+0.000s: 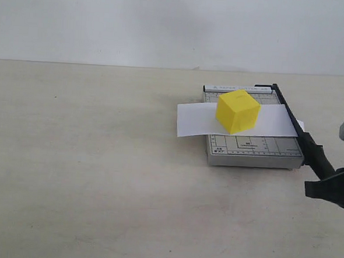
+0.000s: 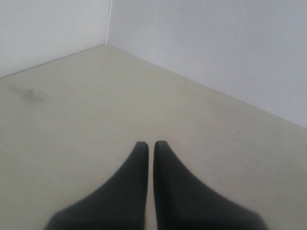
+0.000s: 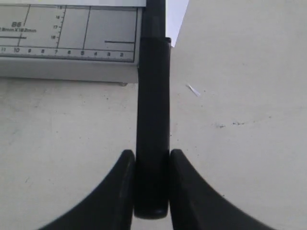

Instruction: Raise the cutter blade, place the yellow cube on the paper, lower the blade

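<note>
Your right gripper [image 3: 152, 158] is clamped on the blade [image 3: 152, 96] handle; the blade runs straight ahead along the board [image 1: 249, 148] edge (cube [image 1: 237, 111] sits on the paper [image 1: 193, 120]). Your left gripper [image 2: 150, 146] is pressed together, empty.

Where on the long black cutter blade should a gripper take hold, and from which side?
Grip the long thin black cutter blade at its thick rounded handle end, which sticks out past the grey gridded board. Come from that free end, one finger on each side; the right gripper holds it this way.
</note>
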Controlling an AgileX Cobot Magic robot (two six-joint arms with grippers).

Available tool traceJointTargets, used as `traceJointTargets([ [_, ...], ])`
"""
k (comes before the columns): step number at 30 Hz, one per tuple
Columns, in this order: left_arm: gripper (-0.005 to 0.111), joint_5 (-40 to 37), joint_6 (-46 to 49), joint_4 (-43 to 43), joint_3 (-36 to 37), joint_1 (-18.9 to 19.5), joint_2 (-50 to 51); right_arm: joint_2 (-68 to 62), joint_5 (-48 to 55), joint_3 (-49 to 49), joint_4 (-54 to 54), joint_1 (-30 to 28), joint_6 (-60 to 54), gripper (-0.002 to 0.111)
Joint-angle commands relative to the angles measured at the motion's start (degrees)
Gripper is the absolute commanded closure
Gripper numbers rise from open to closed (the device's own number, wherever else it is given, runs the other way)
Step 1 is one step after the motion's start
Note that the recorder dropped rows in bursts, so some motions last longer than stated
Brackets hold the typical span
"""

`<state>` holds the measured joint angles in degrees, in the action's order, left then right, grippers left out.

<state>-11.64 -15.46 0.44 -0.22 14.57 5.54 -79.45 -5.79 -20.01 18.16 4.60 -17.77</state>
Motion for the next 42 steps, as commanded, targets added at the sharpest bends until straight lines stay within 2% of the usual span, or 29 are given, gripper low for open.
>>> traceJointTargets([
  [1,0.102,0.88,0.02,-0.44,0.22,0.05,-0.22,-1.1,1.94,1.19,-0.04,-0.61,-0.8,0.108],
  [8,0.102,0.88,0.02,-0.44,0.22,0.05,-0.22,-1.1,0.29,1.19,-0.04,-0.61,-0.17,0.105],
  [14,0.102,0.88,0.02,-0.44,0.22,0.05,-0.22,-1.1,0.07,1.19,-0.05,-0.61,-0.17,0.07],
  [17,0.102,0.88,0.02,-0.44,0.22,0.05,-0.22,-1.1,-0.05,1.19,-0.05,-0.61,-0.17,0.065],
  [23,0.102,0.88,0.02,-0.44,0.22,0.05,-0.22,-0.98,-0.04,0.96,-0.05,-0.61,-0.17,0.065],
  [28,0.102,0.88,0.02,-0.44,0.22,0.05,-0.22,3.57,6.36,-1.76,-0.05,-0.61,-0.39,0.065],
  [33,0.102,0.88,0.02,-0.44,0.22,0.05,-0.22,14.42,16.5,-5.93,0.72,-0.61,1.2,0.065],
  [37,0.102,0.88,0.02,-0.44,0.22,0.05,-0.22,26.78,24.0,-6.42,2.75,-0.61,9.16,0.067],
  [39,0.102,0.88,0.02,-0.44,0.22,0.05,-0.22,33.35,25.42,-4.91,3.54,-0.61,9.3,0.076],
  [42,0.102,0.88,0.02,-0.44,0.22,0.05,-0.22,46.03,26.39,-1.95,3.54,-0.61,7.58,0.107],
])
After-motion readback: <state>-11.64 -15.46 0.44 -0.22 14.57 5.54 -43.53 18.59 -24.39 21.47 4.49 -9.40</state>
